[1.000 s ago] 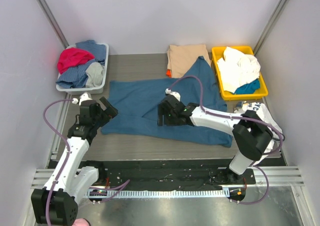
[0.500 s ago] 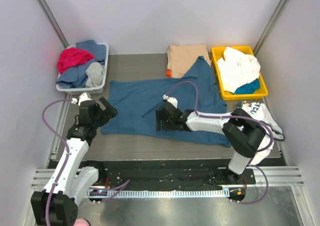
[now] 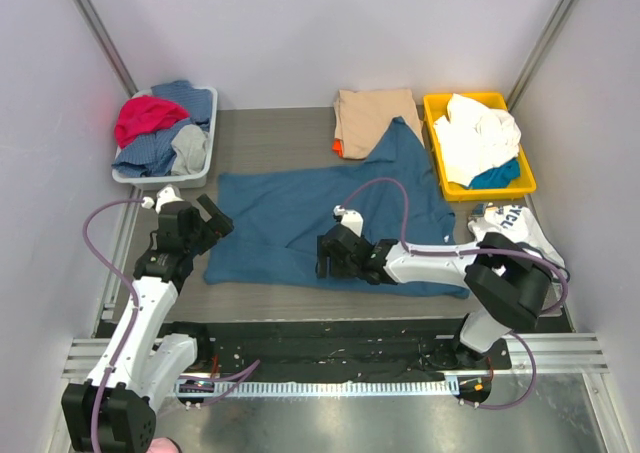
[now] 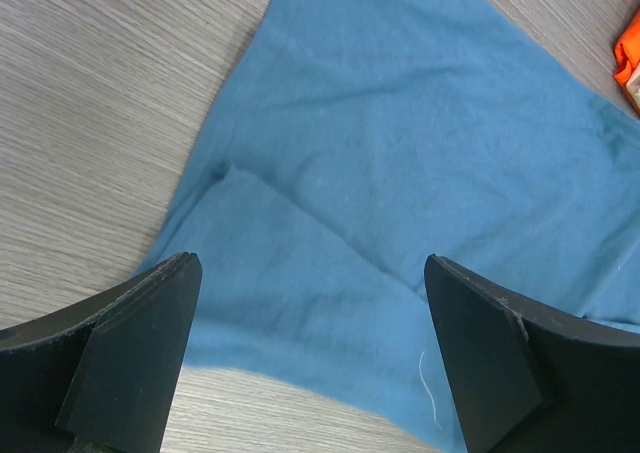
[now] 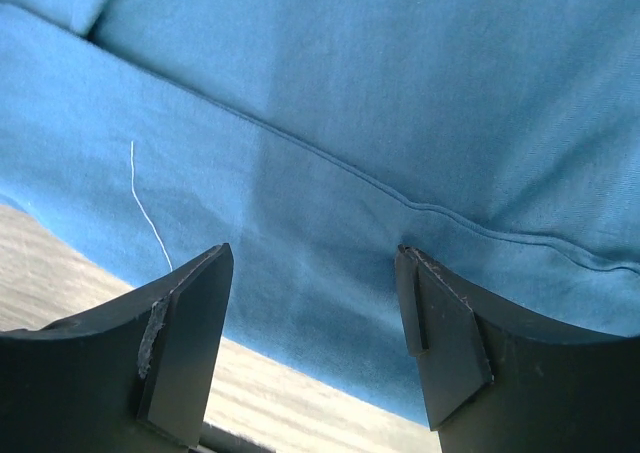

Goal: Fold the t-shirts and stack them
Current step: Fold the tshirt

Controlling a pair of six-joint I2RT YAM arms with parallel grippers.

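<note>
Pressing my right gripper [image 3: 322,257], jaws parted and empty, onto the teal t-shirt [image 3: 290,203] by its near hem, long axis left-to-right; left gripper [image 3: 216,216], wide open, beside its left edge.

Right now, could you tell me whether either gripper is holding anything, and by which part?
Nothing is held. The left gripper stands open over the teal-blue t-shirt at its left edge, and the right gripper is open, pressed onto the cloth by its near hem.

Setting: robot lab cell. White panel walls [image 3: 300,33], aluminium rail [image 3: 570,353], left arm [image 3: 140,303] and right arm [image 3: 430,261] bolted down, grey bin [image 3: 160,180], yellow bin [image 3: 432,138].
</note>
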